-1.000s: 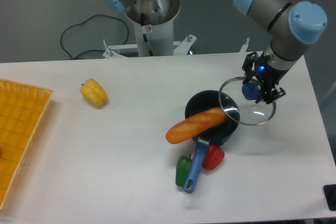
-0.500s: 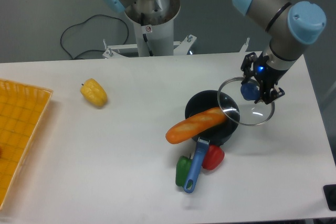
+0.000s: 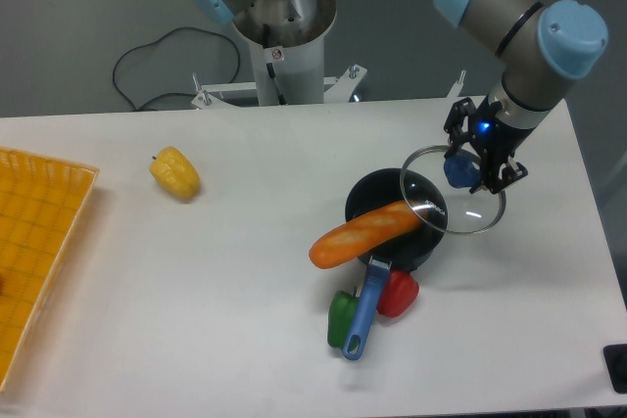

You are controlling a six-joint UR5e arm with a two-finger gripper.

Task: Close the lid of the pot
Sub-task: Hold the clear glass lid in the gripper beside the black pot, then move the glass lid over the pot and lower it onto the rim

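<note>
The black pot stands right of the table's centre, its blue handle pointing toward the front edge. An orange baguette lies slanted across the pot and sticks out over its left rim. The glass lid hangs above the table at the pot's right side, overlapping the right rim. My gripper is shut on the lid's blue knob.
A red pepper and a green pepper lie either side of the pot's handle. A yellow pepper sits at the left. An orange tray fills the left edge. The arm's base stands behind the table.
The gripper has carried the lid a little to the left, so it overlaps the pot's right rim slightly more.
</note>
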